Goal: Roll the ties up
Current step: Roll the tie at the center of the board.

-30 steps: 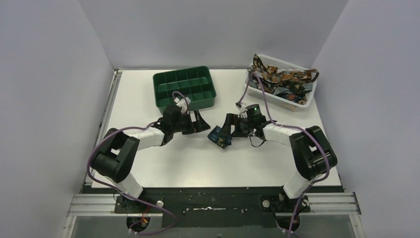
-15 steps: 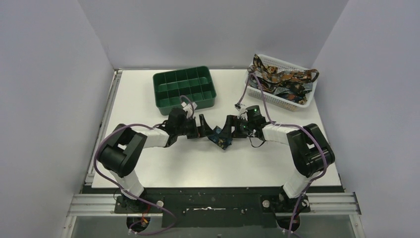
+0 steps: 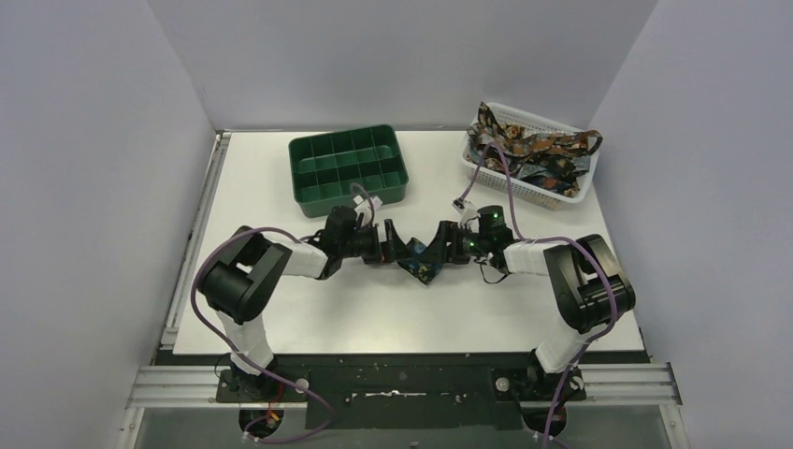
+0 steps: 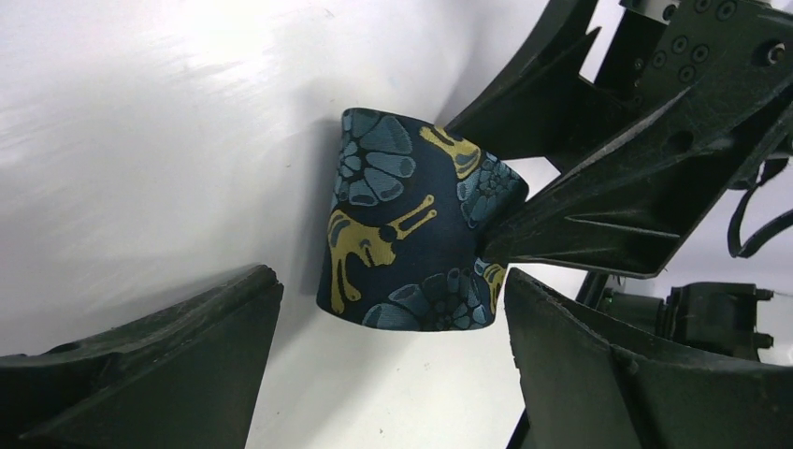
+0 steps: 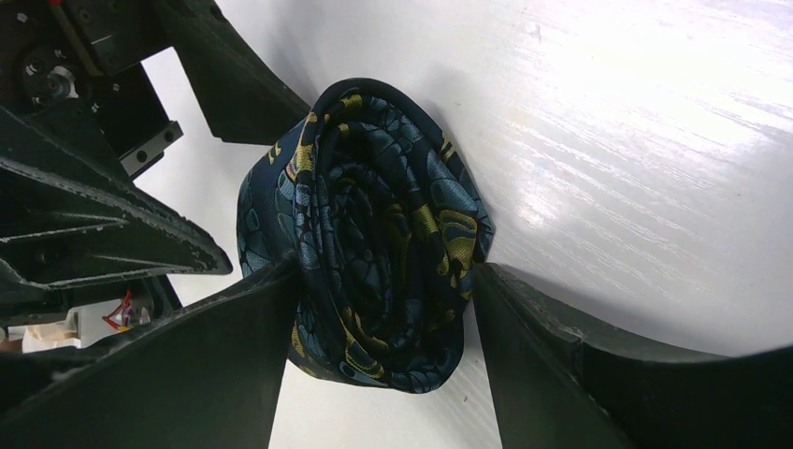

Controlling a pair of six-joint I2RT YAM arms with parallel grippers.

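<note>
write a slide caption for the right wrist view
Right gripper closes on the rolled tie, spiral end facing the camera, on the white table.

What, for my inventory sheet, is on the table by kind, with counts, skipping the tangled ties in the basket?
Rolled tie: 1
Green compartment tray: 1
White mesh basket: 1
Robot arms: 2 (left arm, right arm)
Total: 5
</note>
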